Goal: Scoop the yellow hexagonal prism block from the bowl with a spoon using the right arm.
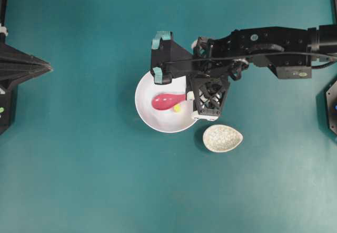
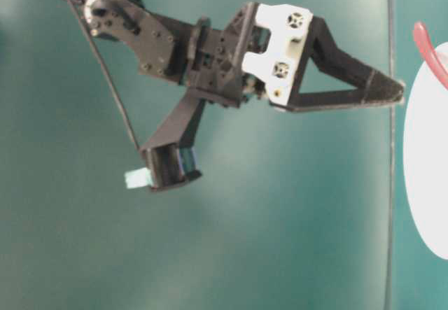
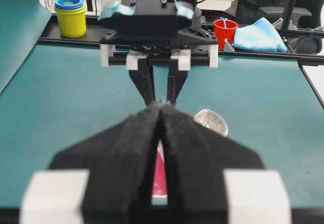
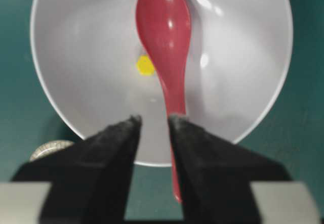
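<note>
The block (image 4: 146,65) is lying on the floor of the bowl (image 4: 66,57), just beside the spoon (image 4: 167,42) at its nine o'clock in the right wrist view, touching nothing else. The spoon is resting in the bowl, head at twelve o'clock, handle running toward six o'clock past the rim. The right claw (image 4: 154,119) is hovering over the near rim with its fingers parted, the handle passing by the right finger, ungripped. The block is sitting at the claw's twelve o'clock, apart from it. The left claw (image 3: 161,114) is pressed together, empty.
</note>
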Robot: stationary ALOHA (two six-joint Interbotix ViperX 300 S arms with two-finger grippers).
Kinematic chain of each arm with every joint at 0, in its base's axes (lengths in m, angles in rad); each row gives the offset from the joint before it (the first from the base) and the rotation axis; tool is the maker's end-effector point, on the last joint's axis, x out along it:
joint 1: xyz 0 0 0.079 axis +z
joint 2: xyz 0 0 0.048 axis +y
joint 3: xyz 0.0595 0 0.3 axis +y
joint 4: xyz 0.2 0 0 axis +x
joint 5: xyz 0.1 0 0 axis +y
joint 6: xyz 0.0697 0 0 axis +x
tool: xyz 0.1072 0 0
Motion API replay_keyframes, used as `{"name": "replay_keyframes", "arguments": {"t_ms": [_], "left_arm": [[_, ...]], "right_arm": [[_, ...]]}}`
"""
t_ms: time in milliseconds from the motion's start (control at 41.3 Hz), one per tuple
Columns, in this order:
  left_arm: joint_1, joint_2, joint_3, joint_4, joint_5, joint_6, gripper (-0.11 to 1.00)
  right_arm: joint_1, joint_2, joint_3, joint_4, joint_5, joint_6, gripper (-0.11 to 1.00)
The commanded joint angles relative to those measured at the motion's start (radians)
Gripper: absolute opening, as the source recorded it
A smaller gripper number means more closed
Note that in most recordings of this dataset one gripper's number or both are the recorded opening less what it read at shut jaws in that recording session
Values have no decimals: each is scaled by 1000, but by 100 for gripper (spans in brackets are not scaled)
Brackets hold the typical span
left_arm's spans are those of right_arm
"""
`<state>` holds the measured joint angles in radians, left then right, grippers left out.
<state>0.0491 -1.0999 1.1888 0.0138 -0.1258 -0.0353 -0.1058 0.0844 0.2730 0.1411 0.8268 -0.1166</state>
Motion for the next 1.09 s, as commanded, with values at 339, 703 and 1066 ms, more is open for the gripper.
{"name": "replay_keyframes", "arguments": {"t_ms": [339,703,1066], "left_arm": [[2,6,-29,2,-5,0,0],[2,6,-29,2,-5,0,0],[2,6,-28,2,-5,2,0]], "right_arm": [[-3,-11,-28,0,-26,-74,46],[-5,25,-15,9,-38,-80,48],[-5,49,15,9,-83,-83,48]]}}
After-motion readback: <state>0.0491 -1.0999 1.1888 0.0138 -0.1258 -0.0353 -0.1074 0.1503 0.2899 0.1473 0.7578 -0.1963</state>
